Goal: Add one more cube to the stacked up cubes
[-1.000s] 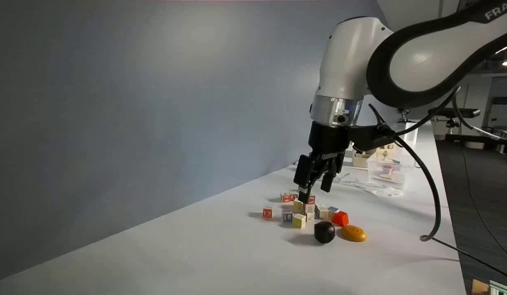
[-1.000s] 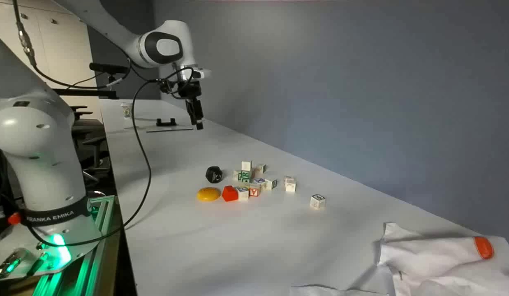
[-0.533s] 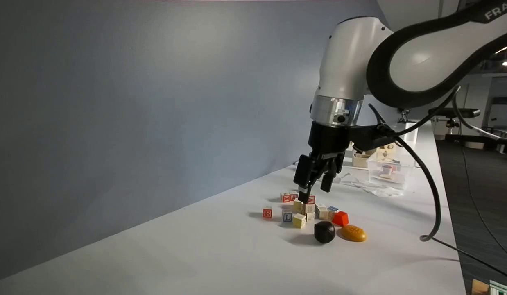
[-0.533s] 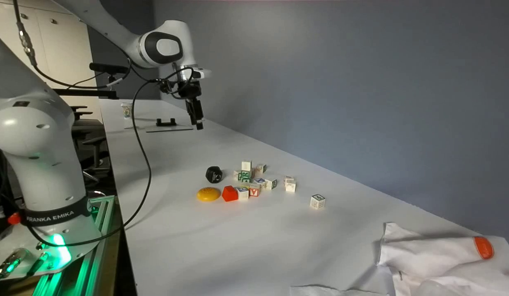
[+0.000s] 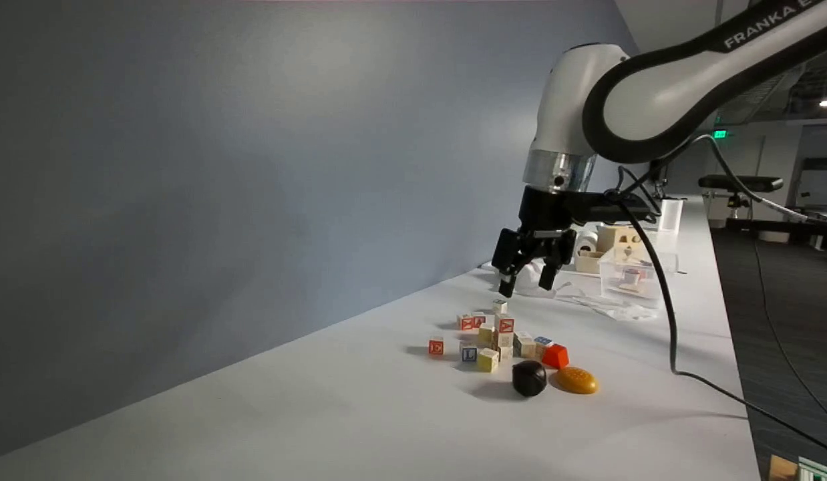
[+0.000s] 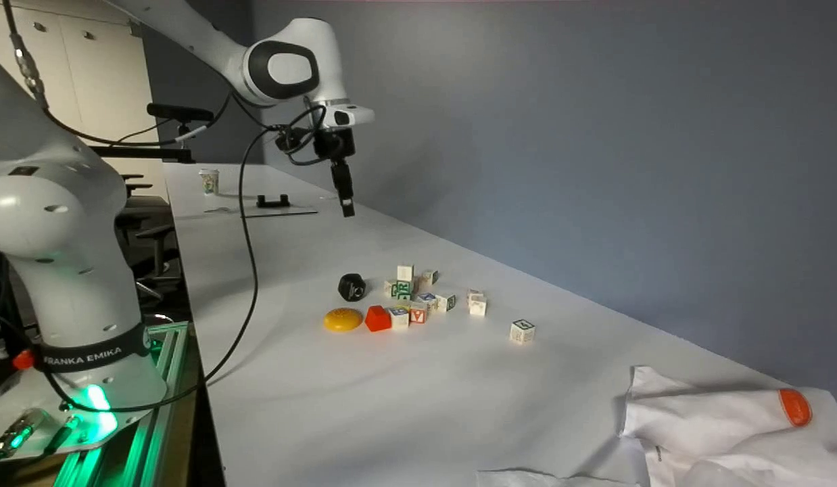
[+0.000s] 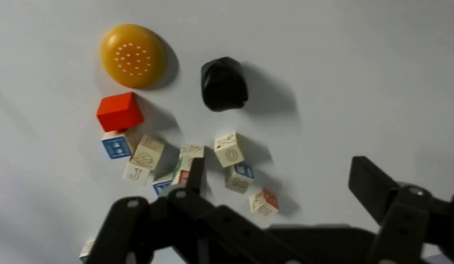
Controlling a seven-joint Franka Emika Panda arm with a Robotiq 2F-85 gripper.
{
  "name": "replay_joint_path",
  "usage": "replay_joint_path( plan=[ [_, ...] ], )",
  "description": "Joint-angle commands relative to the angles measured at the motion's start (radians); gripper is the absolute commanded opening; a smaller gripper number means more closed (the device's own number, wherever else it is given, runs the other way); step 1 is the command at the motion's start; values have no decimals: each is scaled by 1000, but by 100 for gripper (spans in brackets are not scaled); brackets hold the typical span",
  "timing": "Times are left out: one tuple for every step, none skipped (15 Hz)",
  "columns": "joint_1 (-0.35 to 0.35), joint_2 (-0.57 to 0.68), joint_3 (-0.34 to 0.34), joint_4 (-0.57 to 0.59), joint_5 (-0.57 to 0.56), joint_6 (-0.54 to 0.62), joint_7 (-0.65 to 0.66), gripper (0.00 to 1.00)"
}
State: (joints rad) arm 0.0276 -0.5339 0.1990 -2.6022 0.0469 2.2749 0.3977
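Note:
The stacked up cubes [image 5: 504, 333] form a short upright column, with a red letter A on the top cube. The column also shows in an exterior view [image 6: 405, 281] with green letters. In the wrist view the stack [image 7: 185, 164] is partly hidden behind the left finger. Single cubes lie around it: a red E cube [image 5: 436, 347], a blue L cube [image 5: 468, 353], a pale yellow cube [image 5: 487, 360] and several others. My gripper [image 5: 526, 284] is open and empty, raised well above the cubes and touching none. It also shows in an exterior view [image 6: 347, 211] and the wrist view [image 7: 278, 172].
A black ball [image 5: 529, 378], a flat orange piece [image 5: 576, 380] and a red block [image 5: 555, 356] lie close to the stack. A lone cube [image 6: 522, 331] sits apart. A white cloth [image 6: 709, 426] and a clear plastic box [image 5: 630, 280] are farther off. A wall borders the table.
My gripper has shifted towards the stack, and it no longer covers the stack's top in an exterior view. It stays open. The cubes have not moved.

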Motion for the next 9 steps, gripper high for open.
replay_joint_path(
  plan=[
    [-70, -24, -40, 3, -80, 12, -16, 100],
    [-84, -19, -57, 9, -97, 13, -37, 100],
    [-101, -12, -73, 16, -124, 17, -61, 100],
    [-108, -1, -98, 24, -132, 32, -96, 100],
    [-120, 7, -113, 28, -146, 49, -116, 100],
    [-132, 20, -137, 36, -155, 63, -148, 100],
    [-136, 30, -160, 38, -157, 85, -185, 100],
    [-139, 46, -190, 44, -156, 111, -236, 100],
    [-139, 66, -219, 53, -159, 128, -301, 100]
  ],
)
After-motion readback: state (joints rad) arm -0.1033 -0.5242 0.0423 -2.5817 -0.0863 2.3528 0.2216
